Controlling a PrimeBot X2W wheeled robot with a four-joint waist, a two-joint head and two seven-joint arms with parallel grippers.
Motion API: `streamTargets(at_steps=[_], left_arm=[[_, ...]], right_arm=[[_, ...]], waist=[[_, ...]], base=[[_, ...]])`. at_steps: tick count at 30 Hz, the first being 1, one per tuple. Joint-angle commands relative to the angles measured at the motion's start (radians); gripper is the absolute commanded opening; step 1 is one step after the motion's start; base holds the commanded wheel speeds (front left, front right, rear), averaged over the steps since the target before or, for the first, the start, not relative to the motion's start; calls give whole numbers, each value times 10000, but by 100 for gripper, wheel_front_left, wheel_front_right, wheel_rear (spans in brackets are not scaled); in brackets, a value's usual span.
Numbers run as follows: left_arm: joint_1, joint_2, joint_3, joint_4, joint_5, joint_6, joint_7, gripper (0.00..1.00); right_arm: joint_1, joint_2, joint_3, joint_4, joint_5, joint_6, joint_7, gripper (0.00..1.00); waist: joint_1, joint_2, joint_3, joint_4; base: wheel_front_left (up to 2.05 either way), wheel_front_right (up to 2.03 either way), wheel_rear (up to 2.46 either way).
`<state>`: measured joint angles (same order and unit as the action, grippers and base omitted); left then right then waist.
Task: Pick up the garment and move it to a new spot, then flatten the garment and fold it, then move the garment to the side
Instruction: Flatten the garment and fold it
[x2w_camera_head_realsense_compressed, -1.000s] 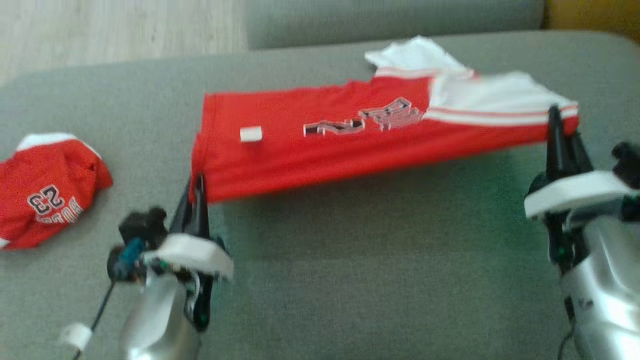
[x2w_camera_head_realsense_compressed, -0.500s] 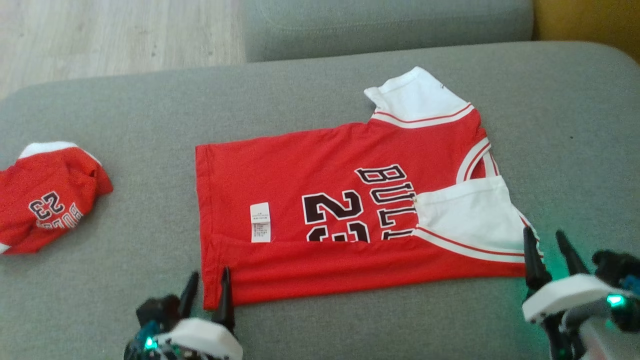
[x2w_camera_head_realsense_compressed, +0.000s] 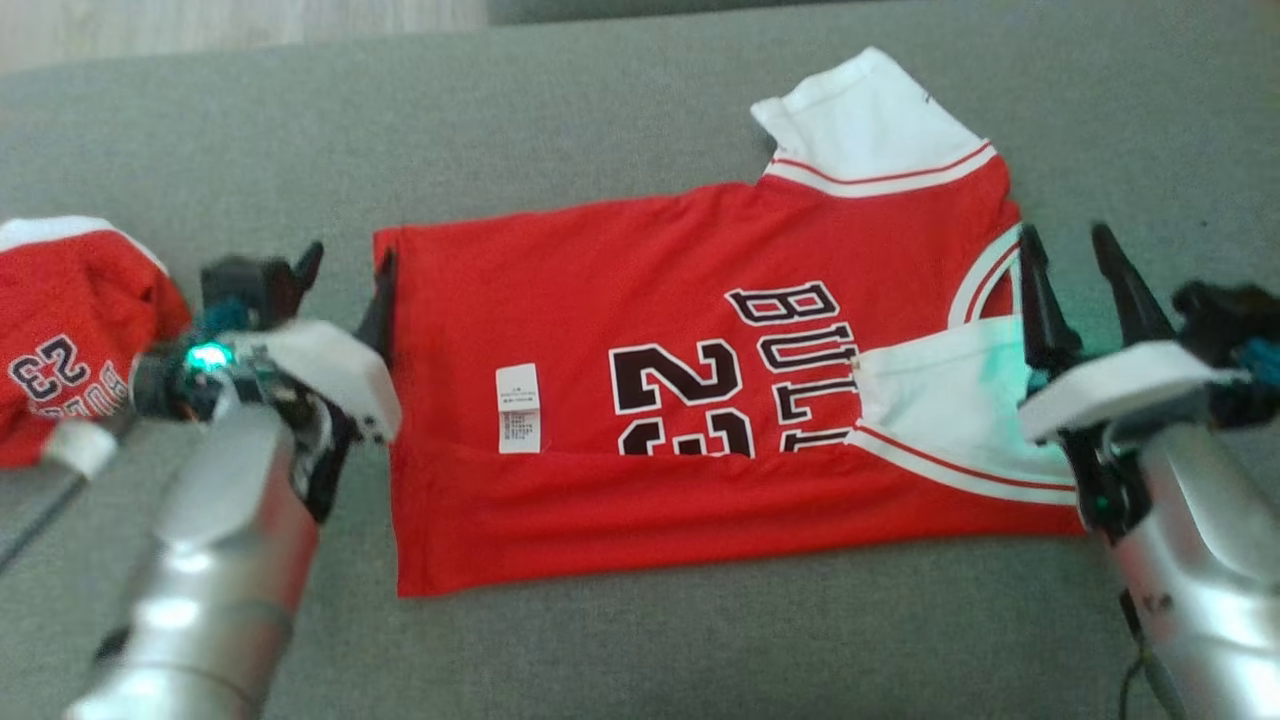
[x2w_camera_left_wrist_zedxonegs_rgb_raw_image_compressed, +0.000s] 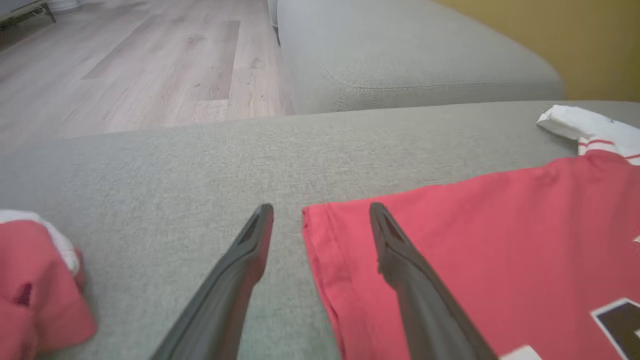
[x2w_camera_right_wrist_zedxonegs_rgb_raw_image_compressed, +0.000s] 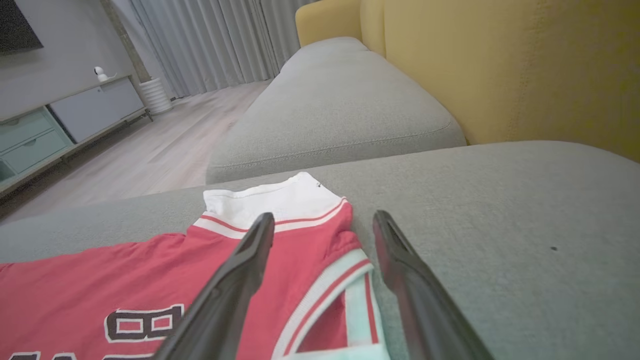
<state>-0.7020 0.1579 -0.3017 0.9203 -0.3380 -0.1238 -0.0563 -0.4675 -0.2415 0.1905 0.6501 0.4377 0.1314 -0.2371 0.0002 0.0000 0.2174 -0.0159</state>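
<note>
A red jersey (x2w_camera_head_realsense_compressed: 650, 300) with white sleeves and "BULLS 23" lettering lies flat on the grey sofa cushion (x2w_camera_head_realsense_compressed: 650, 650). Its near edge is folded up over the numbers. My left gripper (x2w_camera_head_realsense_compressed: 348, 255) is open at the jersey's far left corner, one finger on either side of the hem. In the left wrist view that corner of the jersey (x2w_camera_left_wrist_zedxonegs_rgb_raw_image_compressed: 320, 235) lies between the spread fingers of the left gripper (x2w_camera_left_wrist_zedxonegs_rgb_raw_image_compressed: 320, 212). My right gripper (x2w_camera_head_realsense_compressed: 1062, 240) is open over the collar edge. In the right wrist view the right gripper (x2w_camera_right_wrist_zedxonegs_rgb_raw_image_compressed: 324, 220) straddles the jersey (x2w_camera_right_wrist_zedxonegs_rgb_raw_image_compressed: 310, 250) at its shoulder.
A second red jersey (x2w_camera_head_realsense_compressed: 60, 330) lies crumpled at the cushion's left end, close to my left arm, and it also appears low in the left wrist view (x2w_camera_left_wrist_zedxonegs_rgb_raw_image_compressed: 35, 280). Another grey cushion (x2w_camera_right_wrist_zedxonegs_rgb_raw_image_compressed: 335, 110) and a yellow backrest (x2w_camera_right_wrist_zedxonegs_rgb_raw_image_compressed: 525, 65) lie beyond. Wooden floor (x2w_camera_left_wrist_zedxonegs_rgb_raw_image_compressed: 125, 65) borders the far left.
A second ago both grippers held the jersey lifted by its edge. They let go with the near edge folded over, then both moved forward, open, to the far corners. The head camera tilted too.
</note>
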Motion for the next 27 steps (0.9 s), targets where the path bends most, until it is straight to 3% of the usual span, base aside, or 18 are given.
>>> streamTargets(at_steps=[1,8,22,23,24,25,26,27], left_arm=[[-299,420,98,-58,-80,-24,163,100],[-1233,826,-764,343,-1034,-65,1011,100],[-2132,948,-2000,705,-2185,-68,532,100],[-2203,926,-2091,764,-2234,-68,554,92],[-2248,891,-2198,821,-2294,-68,603,52],[-2295,875,-2274,871,-2360,-68,604,20],[-2353,880,-2377,895,-2374,-68,549,0],[-2414,884,-2440,925,-2401,-68,447,0]], right_arm=[[-333,-150,294,-229,-136,-7,5,100],[-1274,-135,1085,8,-34,-7,-28,100],[-2592,-434,1999,634,157,-7,17,100],[-2754,-464,2106,714,142,-7,98,100],[-2910,-482,2174,797,164,-7,154,100],[-3058,-505,2248,896,169,-7,240,100],[-3206,-534,2324,993,164,-7,323,100],[-3350,-561,2360,1084,189,-7,375,100]], waist=[[-2,0,261,-72],[-2,0,862,-180],[-2,0,1626,-167],[-2,0,1687,-166],[-2,0,1733,-158],[-2,0,1776,-144],[-2,0,1819,-125],[-2,0,1865,-88]], base=[[0,0,0],[0,0,0],[0,0,0],[0,0,0],[0,0,0],[0,0,0],[0,0,0],[0,0,0]])
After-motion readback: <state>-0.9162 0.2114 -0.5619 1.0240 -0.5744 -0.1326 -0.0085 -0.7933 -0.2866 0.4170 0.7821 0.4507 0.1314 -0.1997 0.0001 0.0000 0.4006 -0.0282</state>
